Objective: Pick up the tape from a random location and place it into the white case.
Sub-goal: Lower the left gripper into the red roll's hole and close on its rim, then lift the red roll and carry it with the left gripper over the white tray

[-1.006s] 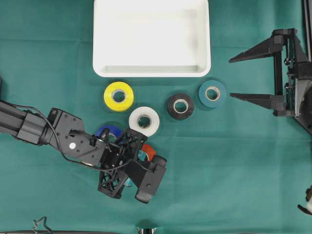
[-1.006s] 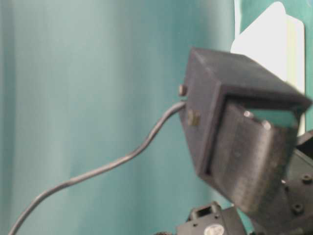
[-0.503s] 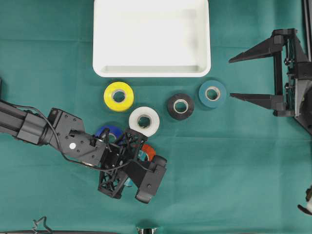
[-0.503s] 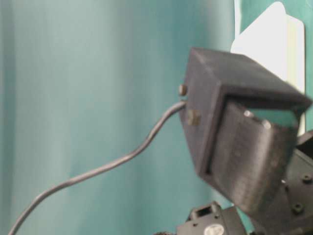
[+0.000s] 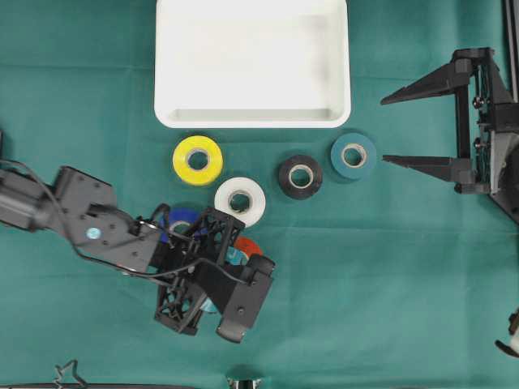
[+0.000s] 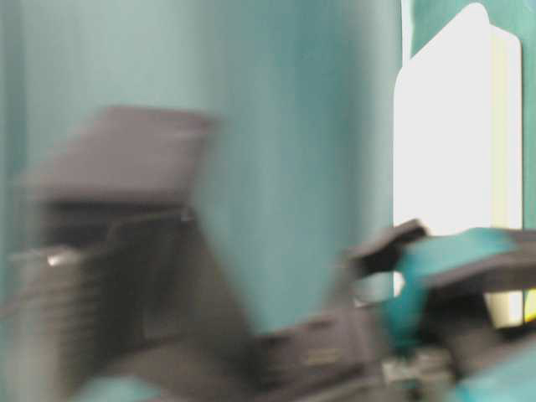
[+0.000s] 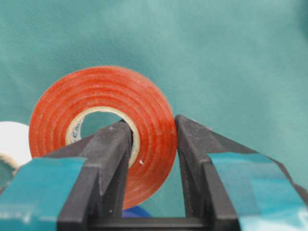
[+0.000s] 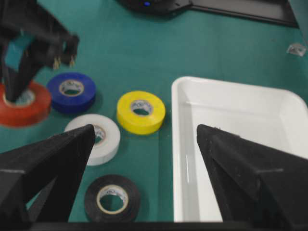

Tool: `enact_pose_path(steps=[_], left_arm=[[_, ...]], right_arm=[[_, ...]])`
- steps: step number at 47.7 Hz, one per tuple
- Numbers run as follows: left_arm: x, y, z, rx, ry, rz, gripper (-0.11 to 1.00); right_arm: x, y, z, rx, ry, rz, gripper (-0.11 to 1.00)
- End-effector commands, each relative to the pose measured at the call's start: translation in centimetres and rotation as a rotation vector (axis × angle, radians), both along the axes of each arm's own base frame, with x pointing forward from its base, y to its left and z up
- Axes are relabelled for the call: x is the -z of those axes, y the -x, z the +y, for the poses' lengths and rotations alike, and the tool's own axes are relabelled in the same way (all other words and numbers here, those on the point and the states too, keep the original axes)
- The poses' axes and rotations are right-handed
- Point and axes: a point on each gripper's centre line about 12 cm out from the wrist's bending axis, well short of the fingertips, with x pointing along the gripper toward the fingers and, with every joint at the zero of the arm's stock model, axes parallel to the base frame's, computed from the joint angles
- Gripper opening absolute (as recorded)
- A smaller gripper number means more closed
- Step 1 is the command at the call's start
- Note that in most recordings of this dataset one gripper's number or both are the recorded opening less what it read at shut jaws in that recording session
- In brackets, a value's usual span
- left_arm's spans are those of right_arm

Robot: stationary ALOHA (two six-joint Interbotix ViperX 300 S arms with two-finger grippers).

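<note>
Overhead view: straight down on the green cloth [image 5: 389, 267], white case [image 5: 252, 117] at top centre, arms at both side edges. Table-level view: low, close, blurred, black arm parts filling the lower frame, the case's edge at upper right. Left wrist view: tight on the red tape [image 7: 103, 130]. Right wrist view: looking across the cloth, sharing case and red tape with overhead.

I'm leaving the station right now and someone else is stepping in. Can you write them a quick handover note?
Left gripper: shut on the red tape, one finger through its core, one outside.
Right gripper: open, holding nothing, parked beside the teal tape.
White case: nothing in it.
Yellow, white, black and blue rolls lie on the cloth.
Done: red roll gripped. Left: carry it to the case and release.
</note>
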Motion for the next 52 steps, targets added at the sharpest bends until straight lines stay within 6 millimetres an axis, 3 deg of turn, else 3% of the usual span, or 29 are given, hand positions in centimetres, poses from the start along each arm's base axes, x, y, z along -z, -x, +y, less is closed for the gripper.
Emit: enact_pose_path(steps=[1,30,38,52], left_arm=[[-5.2,0.1,-0.1,0.003,0.033,-0.089,0.24],[-19.0,3.0,1.1,0.003,0.084,-0.242,0.24],[-20.7,3.4,1.3,0.003,0.084,-0.244,0.24],[-20.5,3.5,1.4,0.003,0.076,-0.227,0.24]], right_arm=[[-1.1,-0.3,0.0,0.001,0.002,-0.028,0.92],[-0.9,-0.3,0.0,0.002,0.000,-0.017,0.92],[-0.9,-0.3,0.0,0.000,0.002,-0.015,0.92],[-0.9,-0.3,0.0,-0.001,0.003,-0.015,0.92]])
